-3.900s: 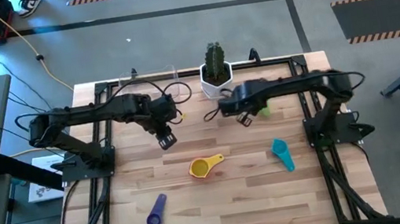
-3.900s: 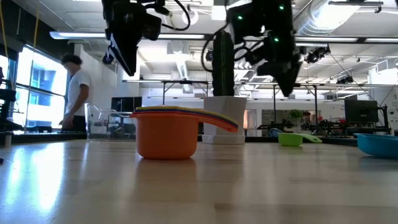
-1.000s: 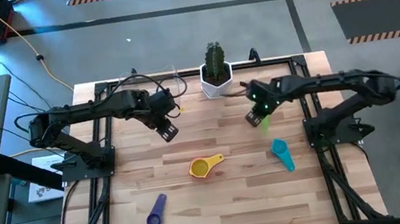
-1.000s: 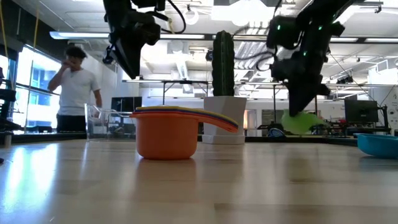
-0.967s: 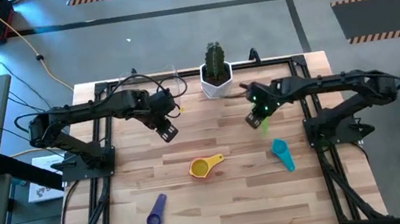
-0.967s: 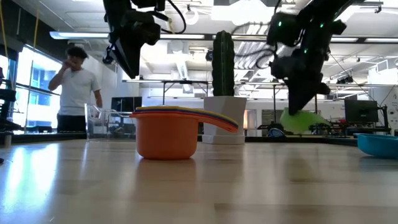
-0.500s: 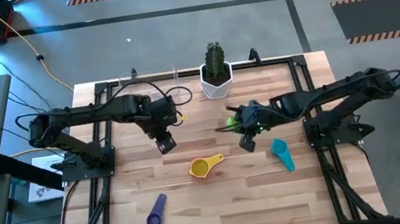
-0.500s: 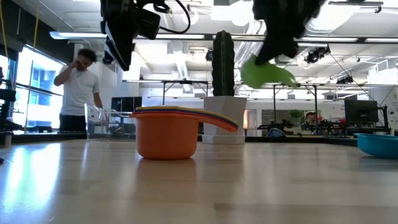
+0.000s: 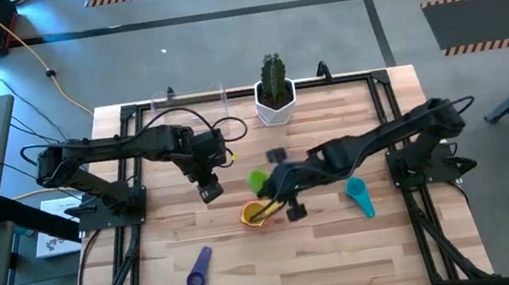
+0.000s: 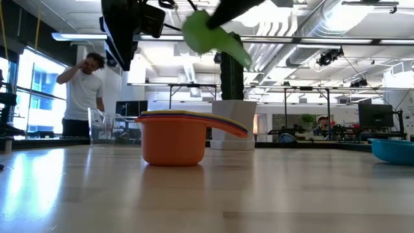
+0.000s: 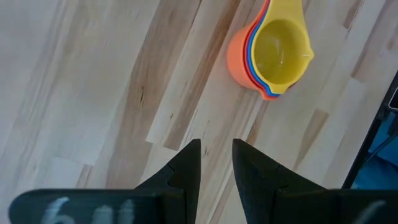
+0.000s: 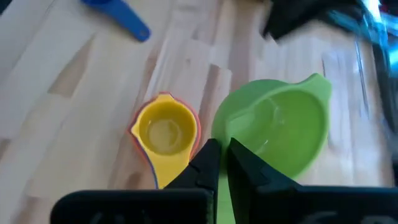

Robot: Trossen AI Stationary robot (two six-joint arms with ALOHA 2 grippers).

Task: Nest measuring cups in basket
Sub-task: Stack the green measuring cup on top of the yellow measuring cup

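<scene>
My right gripper (image 9: 269, 187) is shut on the green measuring cup (image 9: 258, 179) and carries it in the air just far of the nested stack (image 9: 257, 213), whose yellow cup (image 12: 165, 132) sits on top of orange and blue ones. In the low view the green cup (image 10: 207, 31) hangs high above the stack (image 10: 173, 139). My left gripper (image 9: 206, 190) hovers left of the stack, narrowly open and empty (image 11: 216, 155). A teal cup (image 9: 359, 196) and a purple cup (image 9: 199, 269) lie on the table. The clear basket (image 9: 195, 98) stands at the far edge. My right gripper pinches the green cup at its handle side (image 12: 219, 202), opposite the spout (image 12: 317, 81), between the two fingers (image 12: 210, 163). The handle itself sticks out past the fingers. The cup is lifted clear and tilted, its handle slanting down.
A white pot with a cactus (image 9: 275, 94) stands at the far edge, right of the basket. A black frame (image 9: 387, 113) runs round the table. Bare wood lies between the stack and the near edge. A person (image 10: 81, 97) stands in the room beyond.
My right gripper has carried the green cup up off the table's right far part and swung it left and nearward, to just above the stack. The cup stayed in the shut fingers. My left gripper has drifted slightly toward the near edge.
</scene>
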